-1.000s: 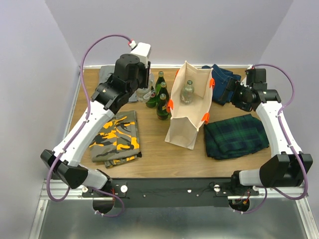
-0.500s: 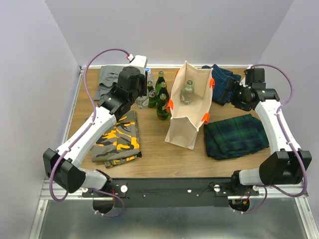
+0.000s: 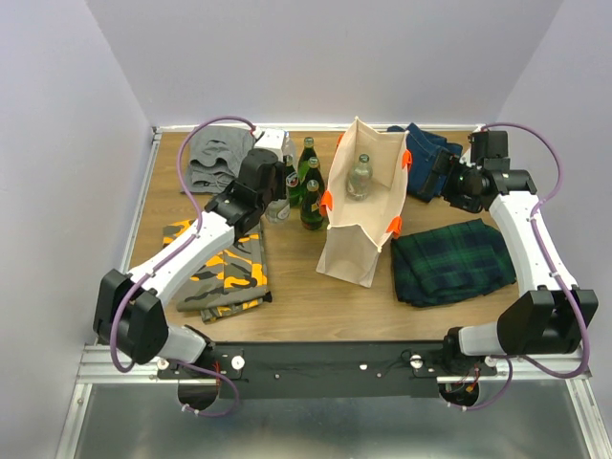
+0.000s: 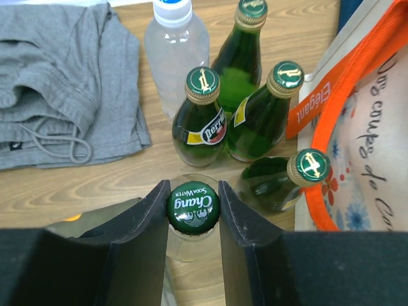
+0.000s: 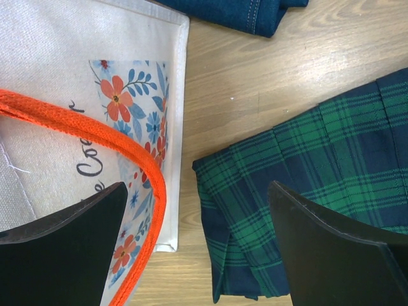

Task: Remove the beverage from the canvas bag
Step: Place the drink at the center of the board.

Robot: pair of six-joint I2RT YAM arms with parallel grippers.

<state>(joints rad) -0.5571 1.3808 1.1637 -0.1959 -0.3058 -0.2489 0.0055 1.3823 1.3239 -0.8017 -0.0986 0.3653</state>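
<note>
The cream canvas bag [image 3: 356, 215] with orange handles stands open at the table's middle, with a clear bottle [image 3: 360, 178] upright inside it. My left gripper [image 3: 276, 198] is left of the bag among the standing bottles. In the left wrist view the gripper [image 4: 193, 188] is shut on the green "Chang" cap of a clear soda water bottle [image 4: 193, 208], which stands upright over the wood. My right gripper [image 3: 432, 178] is at the bag's right side. In the right wrist view it [image 5: 197, 188] is open and empty above the bag's wall [image 5: 76, 76] and orange handle [image 5: 95, 127].
Several green glass bottles [image 4: 201, 121] and a clear plastic bottle [image 4: 175, 51] stand just left of the bag. Grey clothes [image 3: 215, 158] lie at the back left and camouflage cloth [image 3: 225, 263] at the front left. Green plaid cloth [image 3: 454, 260] and jeans [image 3: 430, 148] lie on the right.
My left arm has moved down, bringing its gripper low among the bottles and uncovering the grey clothes. The right arm has barely moved.
</note>
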